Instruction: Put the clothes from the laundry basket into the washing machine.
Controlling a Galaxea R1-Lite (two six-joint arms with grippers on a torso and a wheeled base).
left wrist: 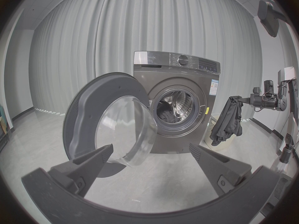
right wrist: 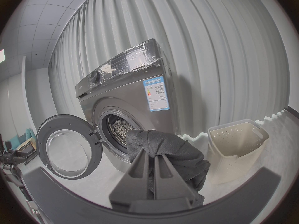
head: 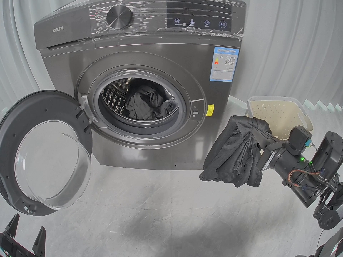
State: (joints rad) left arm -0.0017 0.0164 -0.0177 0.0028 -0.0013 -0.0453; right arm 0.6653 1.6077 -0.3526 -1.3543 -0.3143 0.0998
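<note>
My left gripper (head: pixel 28 228) sits low, near the swung-open door (head: pixel 39 107), jaws spread and holding nothing. My right gripper (right wrist: pixel 152 154) has its jaws pinched on a dark garment (head: pixel 235 154), which hangs in the air in front of the laundry basket (head: pixel 275 99). The basket stands just beside the washing machine (head: pixel 143 54). Other dark clothes (head: pixel 148 104) lie inside the drum.
</note>
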